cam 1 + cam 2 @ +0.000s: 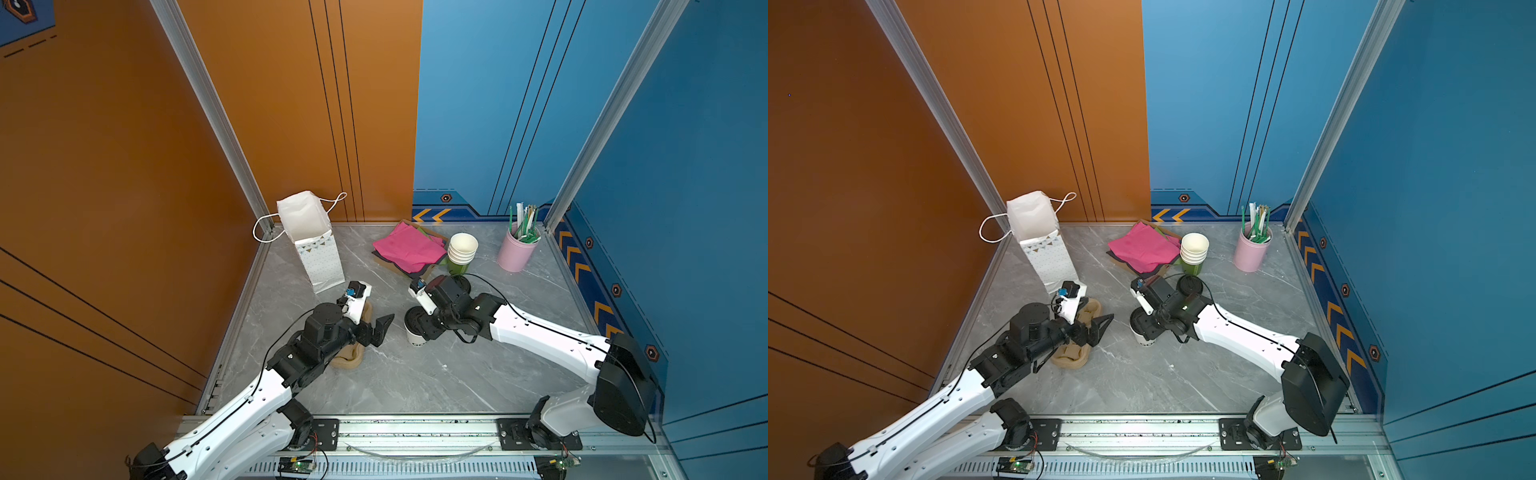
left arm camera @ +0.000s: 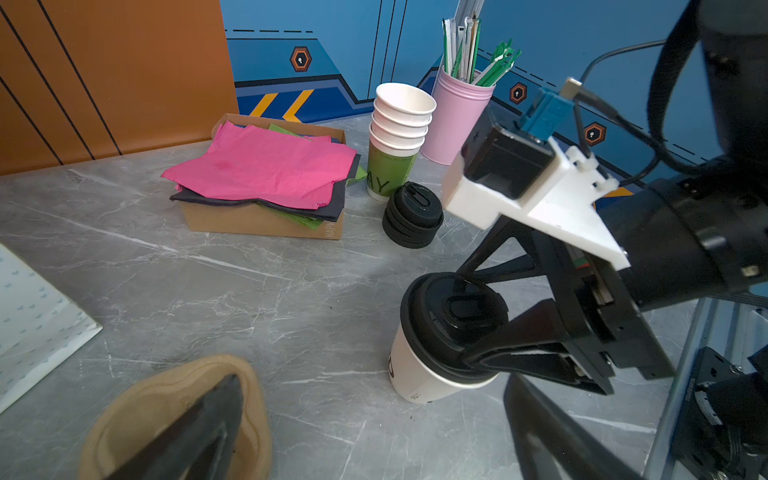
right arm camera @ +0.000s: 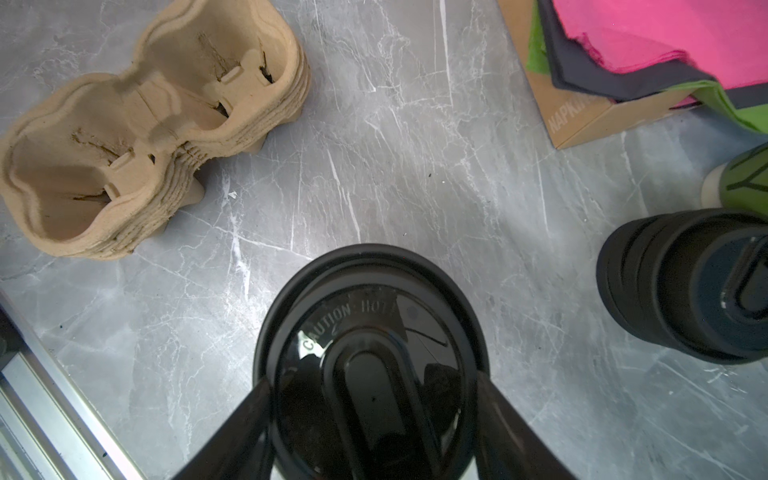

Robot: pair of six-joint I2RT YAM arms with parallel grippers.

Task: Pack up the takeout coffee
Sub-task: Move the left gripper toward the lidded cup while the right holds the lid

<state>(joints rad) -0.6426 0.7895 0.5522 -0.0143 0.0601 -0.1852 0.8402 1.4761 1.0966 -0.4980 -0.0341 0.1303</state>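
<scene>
The right gripper (image 3: 372, 382) pinches the coffee cup (image 2: 415, 374) by its lid (image 2: 449, 316), so the lid could pop off. The left gripper (image 1: 376, 330) is wide apart.

We note desk (image 3: 415, 166) smooth, marble-look, faint sheen; takeout coffee (image 2: 432, 340): matt white paper wall, glossy black plastic lid (image 3: 365, 316). Near takeout coffee we see carrier stack (image 3: 145, 124), rough matt moulded pulp.

In both top views the right arm (image 1: 540, 332) hides most of the coffee cup (image 1: 414, 337); the left arm (image 1: 249, 403) half hides the carrier stack (image 1: 349, 361).
</scene>
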